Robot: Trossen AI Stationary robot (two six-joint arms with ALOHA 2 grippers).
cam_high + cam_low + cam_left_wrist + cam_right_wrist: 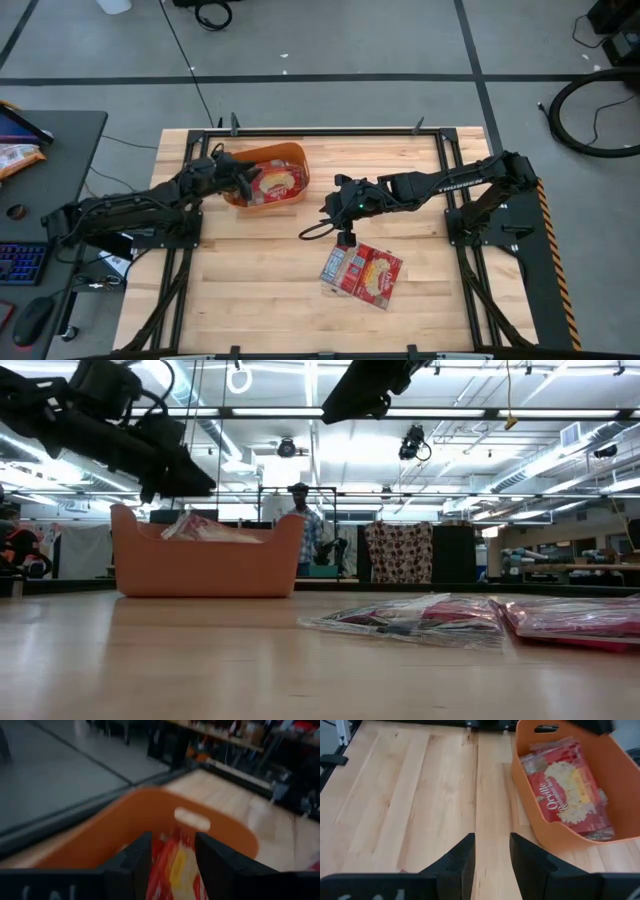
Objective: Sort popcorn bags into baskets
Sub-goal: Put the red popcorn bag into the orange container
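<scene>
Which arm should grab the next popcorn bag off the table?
The right. Its open, empty gripper hangs just beside the two bags on the table, while the left gripper is over the basket, farther away.

Right end effector (491,857) fingers parted over bare table (410,795), orange basket (540,827) holding popcorn bags (565,787)

The basket (268,176) stood on the surface (250,270) toward its far left part, with popcorn bags (279,182) lying inside it. Two more bags (362,270) lay flat side by side, well apart from the basket, nearer the front and to the right. The left tool (240,180) hung over the basket's left rim, and the right tool (334,205) hung between the basket and the loose bags.
</scene>
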